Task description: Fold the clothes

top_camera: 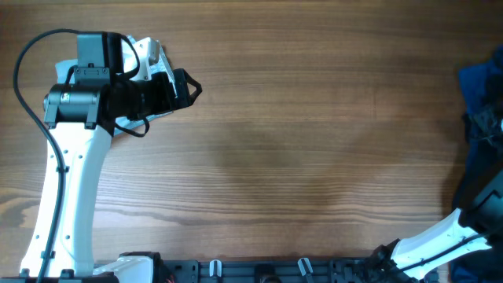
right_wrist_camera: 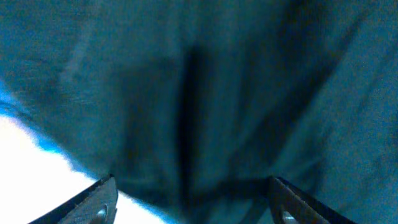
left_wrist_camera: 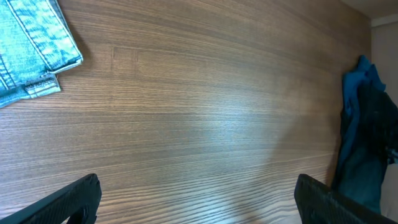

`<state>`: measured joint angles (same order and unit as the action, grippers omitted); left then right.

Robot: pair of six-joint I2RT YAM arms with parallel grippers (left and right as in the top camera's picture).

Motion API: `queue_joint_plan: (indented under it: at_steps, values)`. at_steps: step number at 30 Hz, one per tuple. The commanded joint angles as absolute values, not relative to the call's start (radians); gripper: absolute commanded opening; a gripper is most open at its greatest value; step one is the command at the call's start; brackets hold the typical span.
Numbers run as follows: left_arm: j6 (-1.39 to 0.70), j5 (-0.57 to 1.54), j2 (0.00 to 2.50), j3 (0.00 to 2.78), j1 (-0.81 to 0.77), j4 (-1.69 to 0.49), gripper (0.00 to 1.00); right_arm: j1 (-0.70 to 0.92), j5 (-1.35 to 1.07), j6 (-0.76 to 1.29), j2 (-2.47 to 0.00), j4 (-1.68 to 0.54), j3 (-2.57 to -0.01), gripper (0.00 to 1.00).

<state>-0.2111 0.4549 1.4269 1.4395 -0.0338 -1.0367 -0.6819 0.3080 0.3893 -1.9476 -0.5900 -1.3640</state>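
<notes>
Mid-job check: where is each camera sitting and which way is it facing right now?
Overhead: above the table, looking straight down; left arm, right arm show.
Left wrist: low, facing across the wood to denim and blue cloth; left pincer below.
Right wrist: pressed near dark bluish fabric; right pincer below.
Shared: overhead and left wrist both show the blue cloth.

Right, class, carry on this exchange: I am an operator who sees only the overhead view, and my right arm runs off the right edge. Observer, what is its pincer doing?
Observer: The right pincer is open, close above dark cloth that fills the right wrist view.
Operator: Any garment I cannot make out?
Observer: Yes, folded light-blue denim lies on the table in the left wrist view.
Operator: Does the left pincer hold anything?
Observer: No, it is open, with only bare table between its fingers.
</notes>
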Motion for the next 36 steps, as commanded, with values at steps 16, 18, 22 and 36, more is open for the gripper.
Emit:
queue_joint_plan:
  at_steps: [16, 18, 22, 36]
  values:
    - [-0.187, 0.463, 1.427, 1.46, -0.037, -1.034, 1.0, -0.719, -0.075, 0.392, -1.734, -0.586, -1.395, 0.04]
    - [-0.187, 0.424, 1.427, 1.46, -0.037, -1.035, 1.0, -0.694, -0.165, 0.392, -1.674, -0.587, -1.395, 0.04]
    - [-0.187, 0.357, 1.427, 1.46, -0.037, -1.047, 1.0, -0.537, -0.258, 0.39, -1.592, -0.623, -1.395, 0.04]
    - [-0.187, 0.358, 1.372, 1.46, -0.036, -1.105, 1.0, -0.448, 0.26, 0.466, -1.622, -0.818, -1.393, 0.87]
